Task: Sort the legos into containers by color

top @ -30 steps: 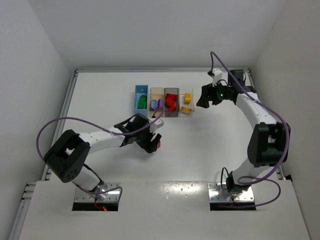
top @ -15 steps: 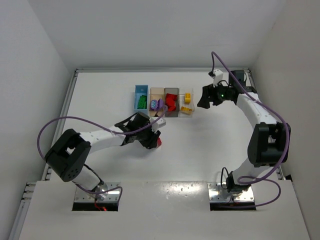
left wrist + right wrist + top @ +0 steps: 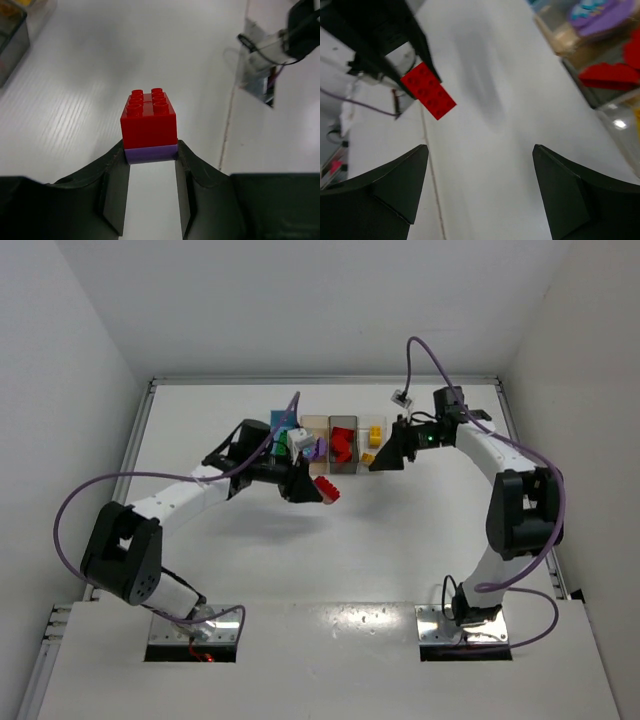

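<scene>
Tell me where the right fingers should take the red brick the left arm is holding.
Probably best to grip the red brick on its two flat long sides, coming from the studded end that faces away from the left gripper. Its fingers pinch only the purple layer underneath, so the red sides are bare.

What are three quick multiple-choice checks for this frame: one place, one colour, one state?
1. Where is the red-on-purple clump? A in the dark grey bin; B in the left gripper; C in the blue bin.
2. What colour are the legos in the clear bin? A yellow; B green; C purple.
3. The right gripper is: A open, empty; B shut on a brick; C shut on a bin wall.
Answers:
B: the left wrist view shows it pinched at the purple layer.
A: they show yellow from above.
A: jaws wide apart, nothing between.
</scene>
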Robot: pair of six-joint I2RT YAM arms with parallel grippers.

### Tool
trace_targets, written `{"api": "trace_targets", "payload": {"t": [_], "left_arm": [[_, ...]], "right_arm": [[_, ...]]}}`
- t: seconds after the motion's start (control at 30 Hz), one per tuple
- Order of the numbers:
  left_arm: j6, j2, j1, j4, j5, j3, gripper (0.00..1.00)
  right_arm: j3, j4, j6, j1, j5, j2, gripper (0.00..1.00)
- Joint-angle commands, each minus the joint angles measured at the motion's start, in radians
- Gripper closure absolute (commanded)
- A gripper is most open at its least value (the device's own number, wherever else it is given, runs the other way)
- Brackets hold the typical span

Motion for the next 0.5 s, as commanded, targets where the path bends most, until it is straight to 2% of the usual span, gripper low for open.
{"api": "trace_targets", "payload": {"t": [0.0, 0.17, 0.47], "left_arm": [[-0.057, 0.047, 0.043, 0.017, 0.299, 0.084, 0.88], [-0.077, 0.069, 0.054, 0.017, 0.332, 0.151, 0.88], [-0.077, 0.059, 0.054, 0.017, 0.341, 0.160, 0.88]], "right_arm": [[0.048, -0.005, -0.045, 0.066, -0.243, 0.015, 0.15], [0.083, 0.009, -0.034, 0.125, -0.275, 0.045, 0.15], [0.115, 0.058, 0.011, 0.198, -0.275, 0.055, 0.15]]}}
